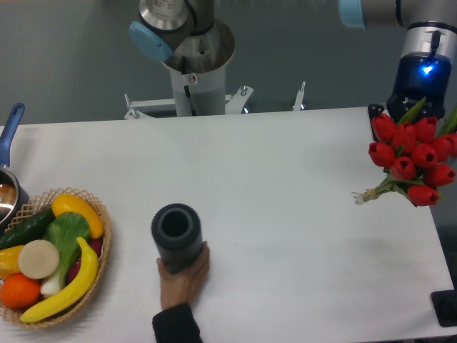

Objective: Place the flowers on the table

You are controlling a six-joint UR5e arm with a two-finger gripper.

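One bunch of flowers [412, 156] (roughly ten red blooms), one wicker basket [100, 251] holding one banana [68, 287], one orange [18, 291], one cucumber [27, 226]; one black cylinder [176, 236], one hand [183, 279], one pot [7, 187].

Behind the white surface [285, 186], across the whole top of the frame, runs a plain grey-blue backdrop [71, 57], flat and unmarked; whether it is wall or floor I cannot tell. Just beyond the surface's far edge, at upper centre, a pale metal bracket [214, 103] with upright bolts sits against that grey. Light falls soft and even, throwing only faint shadows. The right edge of the frame goes dark past the surface's rim.
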